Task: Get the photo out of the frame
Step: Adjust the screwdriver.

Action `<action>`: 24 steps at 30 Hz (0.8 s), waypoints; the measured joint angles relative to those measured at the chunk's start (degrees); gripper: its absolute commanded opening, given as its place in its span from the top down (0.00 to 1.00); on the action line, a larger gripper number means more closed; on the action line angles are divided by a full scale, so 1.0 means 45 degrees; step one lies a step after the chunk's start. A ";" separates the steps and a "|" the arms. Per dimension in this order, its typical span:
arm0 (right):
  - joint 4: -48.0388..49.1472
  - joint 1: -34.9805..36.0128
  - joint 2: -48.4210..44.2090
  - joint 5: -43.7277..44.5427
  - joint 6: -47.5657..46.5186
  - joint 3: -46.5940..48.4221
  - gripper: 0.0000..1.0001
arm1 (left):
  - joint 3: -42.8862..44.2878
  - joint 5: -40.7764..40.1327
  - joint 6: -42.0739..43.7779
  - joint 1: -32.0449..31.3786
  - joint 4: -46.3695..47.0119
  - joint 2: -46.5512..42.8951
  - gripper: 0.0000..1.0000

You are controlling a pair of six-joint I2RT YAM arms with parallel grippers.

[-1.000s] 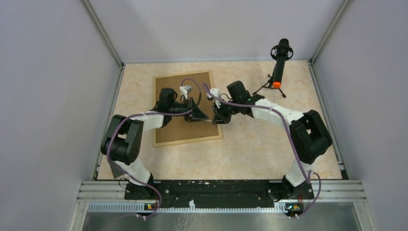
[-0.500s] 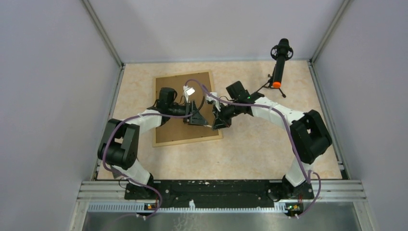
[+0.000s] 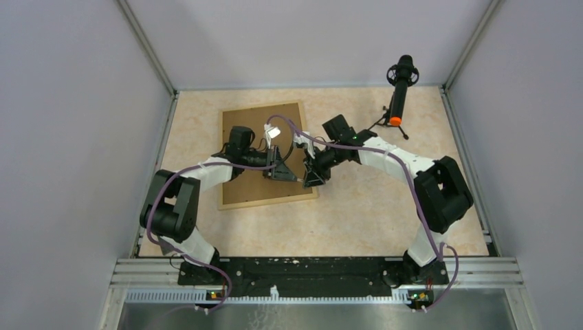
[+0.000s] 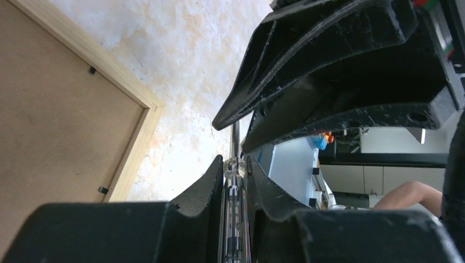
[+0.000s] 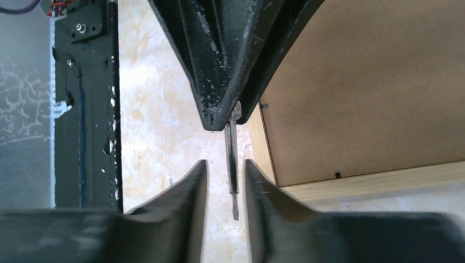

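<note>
Grey walls close in a pale marbled counter, with both arms reaching in from its near edge. Toward the counter's far left corner the frame lies flat, its brown fibreboard back facing up inside the light-wood border and slightly skewed to the counter's edges; the photo cannot be seen from this side. A black microphone with an orange tip stands on a small tripod near the far right corner. Both end effectors meet over the frame's near right corner. The left end effector is clamped on a thin metal screwdriver, whose flat tip points sideways toward the right end effector. The right end effector stands narrowly parted, one finger on each side of the shaft without touching it. Small black tabs sit along the frame's inner edge.
</note>
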 measured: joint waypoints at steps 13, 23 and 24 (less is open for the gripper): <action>0.1447 -0.2997 0.0087 0.0282 0.4663 -0.0529 0.28 | -0.1632 -0.2312 -0.1321 0.0321 0.2361 0.0631 1.00; 0.2361 -0.3254 0.1564 0.0767 0.7567 -0.1083 0.35 | -0.1953 -0.3429 -0.1987 0.0355 0.4794 0.1855 1.00; 0.2492 -0.3249 0.1666 0.0743 0.7747 -0.1103 0.37 | -0.1982 -0.3492 -0.1996 0.0364 0.4930 0.1904 1.00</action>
